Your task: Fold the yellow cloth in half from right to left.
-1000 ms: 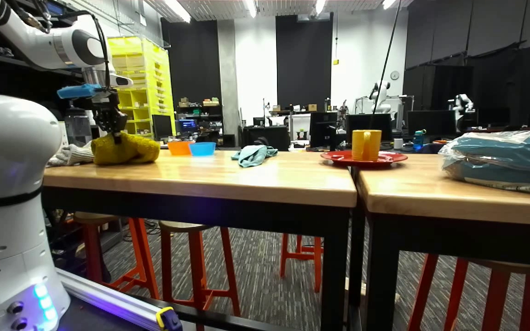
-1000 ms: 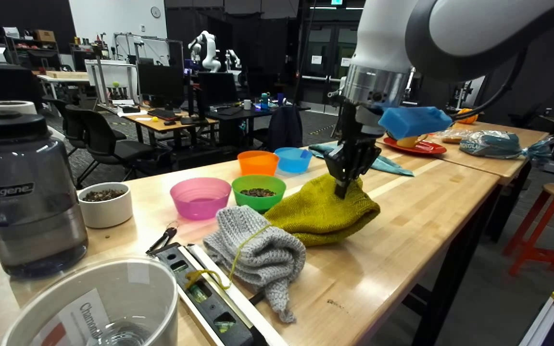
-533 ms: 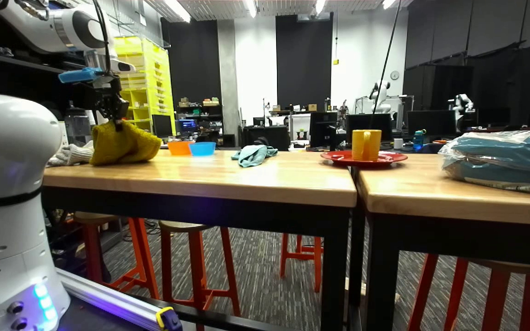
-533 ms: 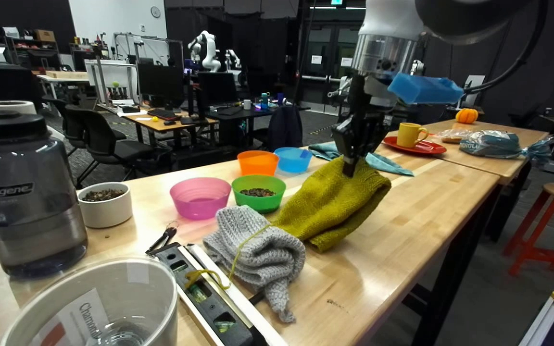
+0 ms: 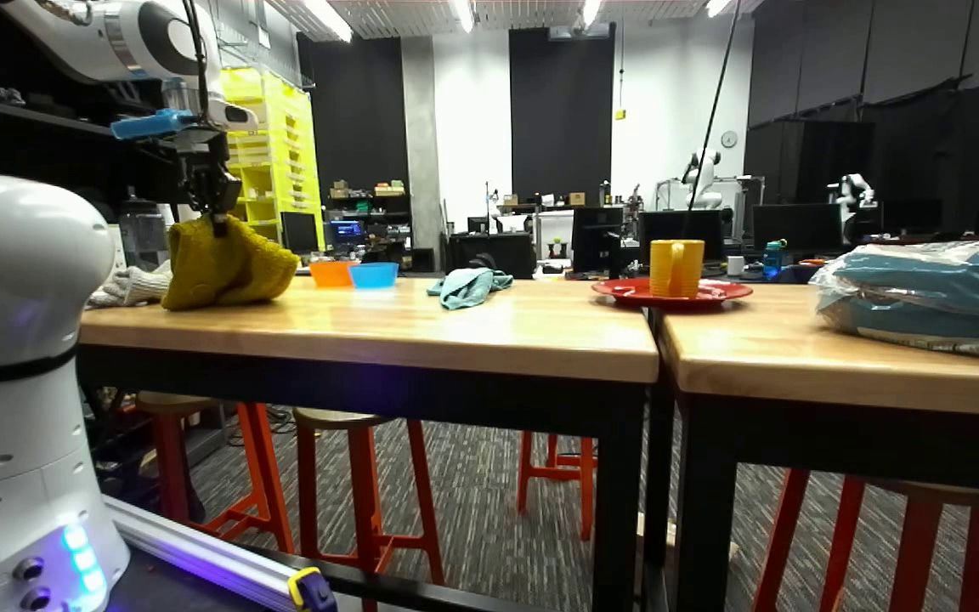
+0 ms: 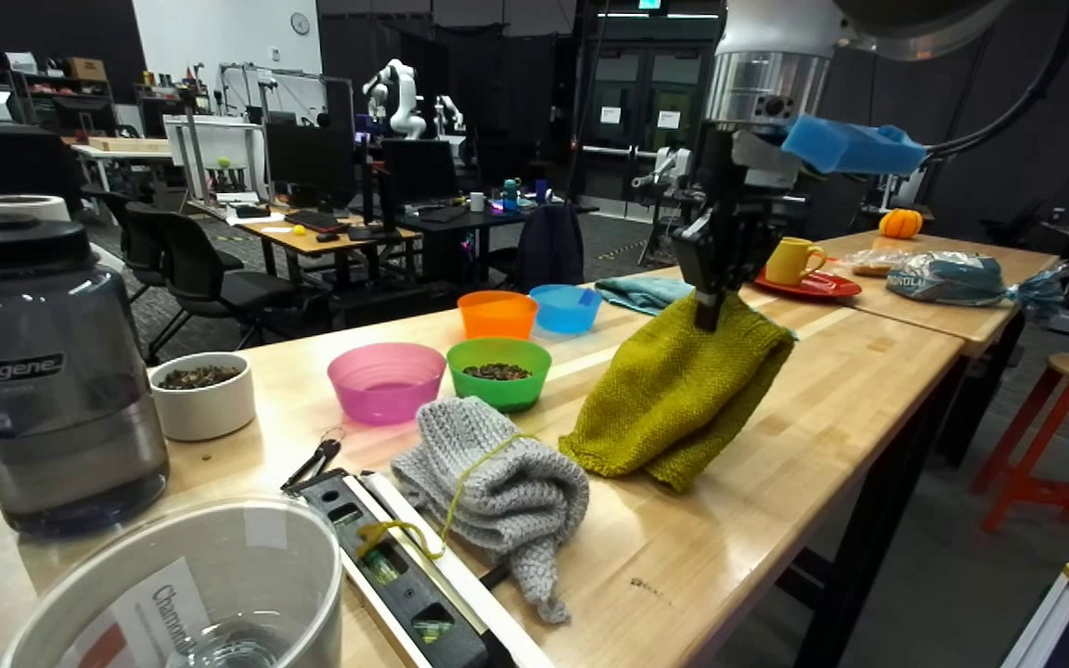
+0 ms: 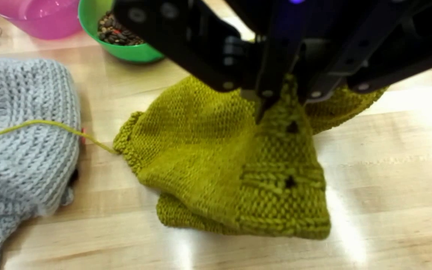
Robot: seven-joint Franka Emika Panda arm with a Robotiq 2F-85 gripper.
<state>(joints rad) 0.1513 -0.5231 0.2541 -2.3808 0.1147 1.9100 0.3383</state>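
The yellow cloth (image 6: 674,399) is a mustard-yellow knitted piece, bunched up and hanging in a tent shape. It also shows in the exterior view with the robot's base (image 5: 226,268) and fills the middle of the wrist view (image 7: 208,157). My gripper (image 6: 709,314) is shut on the cloth's top and holds it raised, with the lower edges at or near the table (image 6: 776,482). In the wrist view the gripper (image 7: 283,95) comes in from the top, with a fold of cloth pinched between the fingers. The cloth's far side is partly hidden behind the gripper.
A grey knitted cloth (image 6: 497,473) with yellow yarn lies beside the yellow cloth, by a spirit level (image 6: 395,566). Green (image 6: 499,380), pink (image 6: 386,385), orange (image 6: 497,317) and blue (image 6: 566,311) bowls stand behind. A teal cloth (image 5: 470,287) and a yellow cup (image 5: 676,268) lie farther along.
My gripper has risen and shifted away from the grey cloth, still holding the yellow cloth. The cloth has been pulled up higher and away from the grey cloth.
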